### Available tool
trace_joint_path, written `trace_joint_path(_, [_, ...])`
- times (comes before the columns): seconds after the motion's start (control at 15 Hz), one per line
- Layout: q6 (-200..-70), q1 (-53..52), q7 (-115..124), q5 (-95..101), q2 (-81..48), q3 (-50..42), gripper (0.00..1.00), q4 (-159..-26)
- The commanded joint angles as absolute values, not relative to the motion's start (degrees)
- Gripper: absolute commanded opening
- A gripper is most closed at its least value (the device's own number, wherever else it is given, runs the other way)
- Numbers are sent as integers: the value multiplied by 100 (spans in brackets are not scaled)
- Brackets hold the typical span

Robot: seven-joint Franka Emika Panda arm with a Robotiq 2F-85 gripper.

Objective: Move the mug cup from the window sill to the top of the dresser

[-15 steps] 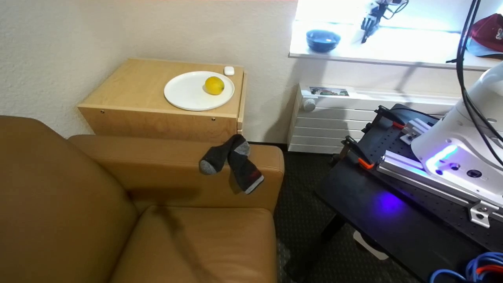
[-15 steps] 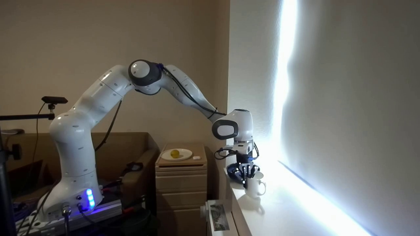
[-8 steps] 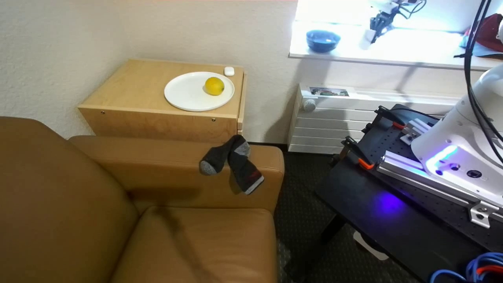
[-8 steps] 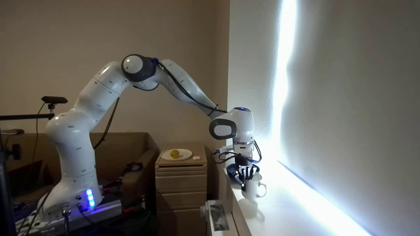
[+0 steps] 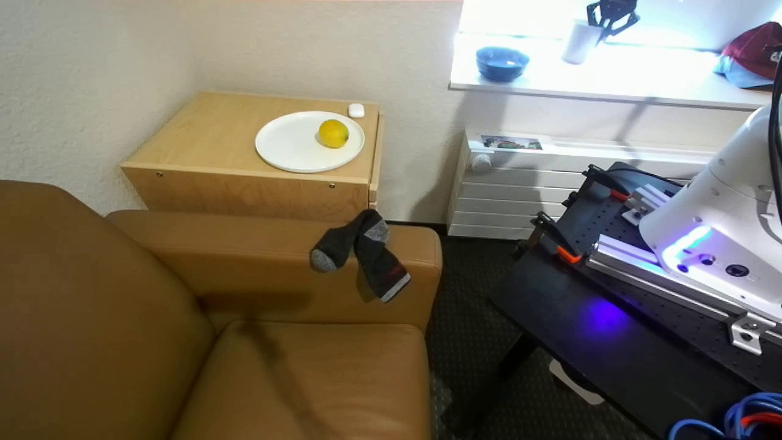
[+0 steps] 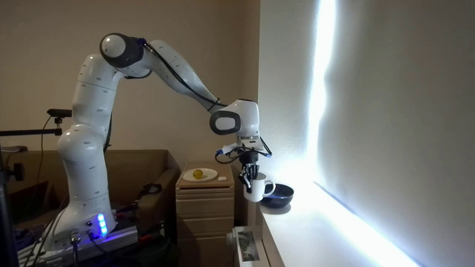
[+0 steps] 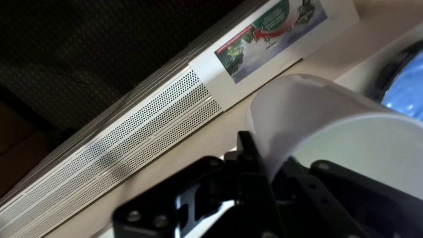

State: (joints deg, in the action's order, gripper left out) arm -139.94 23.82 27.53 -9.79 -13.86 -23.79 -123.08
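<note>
The white mug cup shows in both exterior views (image 5: 580, 44) (image 6: 256, 190) and fills the right of the wrist view (image 7: 307, 99). My gripper (image 6: 251, 181) is shut on its wall, one finger inside the rim and one outside, as the wrist view (image 7: 269, 160) shows. The mug is off the white window sill (image 6: 315, 237), held in the air near its front edge, nearly upright with a slight tilt. In an exterior view its handle points toward the window. The light wood dresser (image 6: 205, 207) stands beyond; its top (image 5: 214, 125) shows fully in an exterior view.
A blue bowl (image 5: 502, 64) sits at the sill's end, close behind the mug in an exterior view (image 6: 278, 196). On the dresser are a white plate (image 5: 284, 143) with a yellow fruit (image 5: 333, 133) and a small white case (image 5: 356, 110). A radiator (image 5: 519, 189) and brown sofa (image 5: 293, 360) stand nearby.
My gripper has lifted the mug off the sill and drawn it up and back toward the robot base. The blue bowl behind it has come into fuller view. The dresser's things have not moved.
</note>
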Motion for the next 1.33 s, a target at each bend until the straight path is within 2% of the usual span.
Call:
trace_joint_path(0.0, [-13955,2262,2764,-982,-1236,-2421,6,-12427])
trace_joint_path(0.2, [-13954,2265,2788,-985,-1329,-2449,6,-12361])
trace_joint_path(0.27, [-13954,2277,2786,-985,-1391,-2471,2,-12334])
trace_joint_path(0.33, [-14069,2103,2873,-758,-1415,-2428,2,-12402])
trace_joint_path(0.93, [-14357,534,3356,1126,207,-1465,2,-13756])
trace_joint_path(1.07, [-14531,546,3043,1120,532,-1217,2,-13887])
trace_joint_path(1.13, [-14250,613,3331,1006,21,-1165,6,-13508])
trace_joint_path(1.27, [-14300,617,3238,993,340,-1003,6,-13658])
